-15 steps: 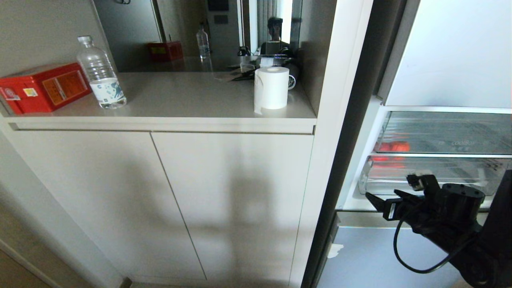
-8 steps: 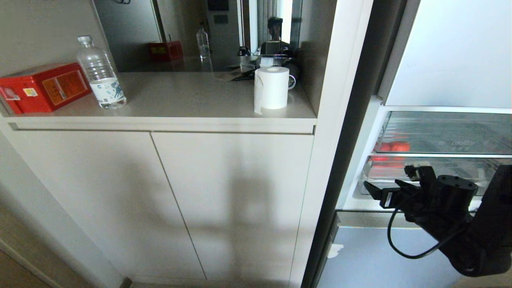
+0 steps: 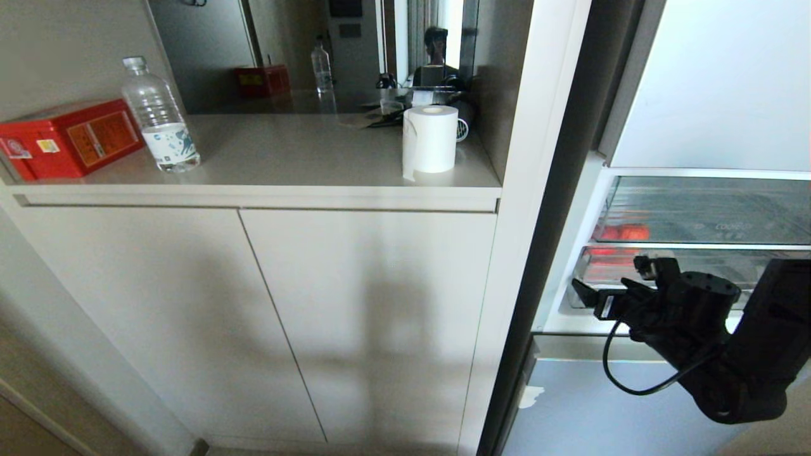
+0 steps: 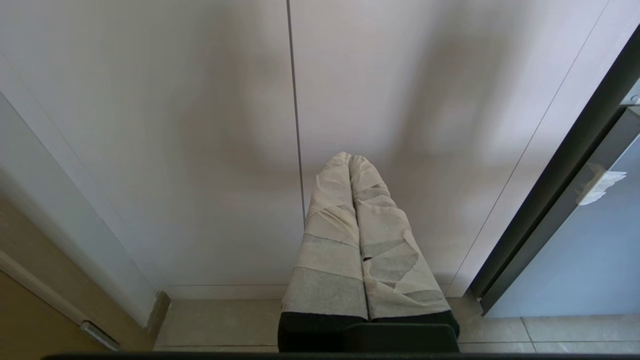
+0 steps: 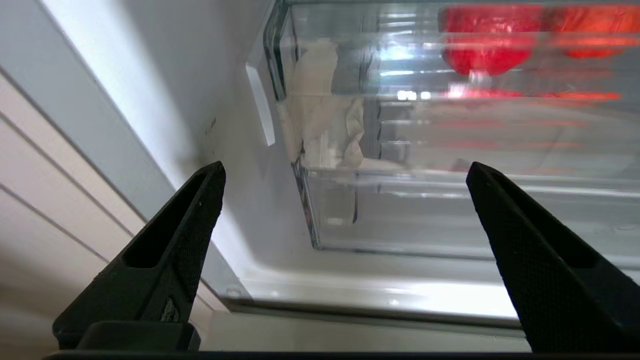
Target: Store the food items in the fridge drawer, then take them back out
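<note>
The fridge drawer (image 3: pixel 703 271) is clear plastic and sits low in the open fridge, under another clear bin (image 3: pixel 703 209). In the right wrist view a beige tape scrap (image 5: pixel 320 115) marks the drawer's (image 5: pixel 450 210) front corner. The food items, one red (image 5: pixel 480 45) and one orange (image 5: pixel 590 27), show through its clear front wall. They appear as a red-orange patch (image 3: pixel 624 232) in the head view. My right gripper (image 3: pixel 609 282) (image 5: pixel 345 170) hangs open and empty just before the drawer's left front corner. My left gripper (image 4: pixel 350 160), with tape-wrapped fingers pressed together, is parked facing the cabinet doors.
Left of the fridge stands a white cabinet (image 3: pixel 285 304) with a counter holding a red box (image 3: pixel 70 136), a water bottle (image 3: pixel 158 117) and a paper roll (image 3: pixel 431 147). A pale blue door (image 3: pixel 589 411) lies below the drawer. A person is reflected in the mirror (image 3: pixel 436 57).
My right gripper has risen and shifted a little left, closer to the drawer's front. The left arm has stayed still.
</note>
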Controlling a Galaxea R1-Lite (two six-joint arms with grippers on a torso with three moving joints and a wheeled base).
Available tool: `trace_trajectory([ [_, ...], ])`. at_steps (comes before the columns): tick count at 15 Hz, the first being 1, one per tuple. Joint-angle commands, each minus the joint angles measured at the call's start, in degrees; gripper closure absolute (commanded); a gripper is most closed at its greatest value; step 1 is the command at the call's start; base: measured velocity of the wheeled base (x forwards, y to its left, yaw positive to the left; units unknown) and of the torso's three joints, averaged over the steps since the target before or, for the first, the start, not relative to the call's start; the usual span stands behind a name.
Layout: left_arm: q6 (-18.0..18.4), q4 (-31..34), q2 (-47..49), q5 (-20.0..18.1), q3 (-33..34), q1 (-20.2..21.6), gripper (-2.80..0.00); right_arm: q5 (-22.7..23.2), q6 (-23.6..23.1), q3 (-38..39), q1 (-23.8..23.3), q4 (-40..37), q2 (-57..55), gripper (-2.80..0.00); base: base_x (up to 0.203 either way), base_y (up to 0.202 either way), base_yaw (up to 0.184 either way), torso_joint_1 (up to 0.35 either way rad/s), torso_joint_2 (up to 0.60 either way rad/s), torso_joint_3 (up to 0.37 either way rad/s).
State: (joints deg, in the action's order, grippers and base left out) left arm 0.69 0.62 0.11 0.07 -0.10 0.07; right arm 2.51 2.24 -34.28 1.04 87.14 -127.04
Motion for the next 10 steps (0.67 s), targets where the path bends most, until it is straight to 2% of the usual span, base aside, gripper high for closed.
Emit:
trace_trajectory([
  [1,0.0,0.0,0.0,0.0,0.0,0.0,0.00,0.0,0.3,-1.2,0.0,0.5,-0.3,-2.80,0.000,0.000,0.000,0.000,0.00,0.000],
  [10,0.0,0.0,0.0,0.0,0.0,0.0,0.00,-0.8,0.3,-2.2,0.0,0.5,-0.1,-2.80,0.000,0.000,0.000,0.000,0.00,0.000],
])
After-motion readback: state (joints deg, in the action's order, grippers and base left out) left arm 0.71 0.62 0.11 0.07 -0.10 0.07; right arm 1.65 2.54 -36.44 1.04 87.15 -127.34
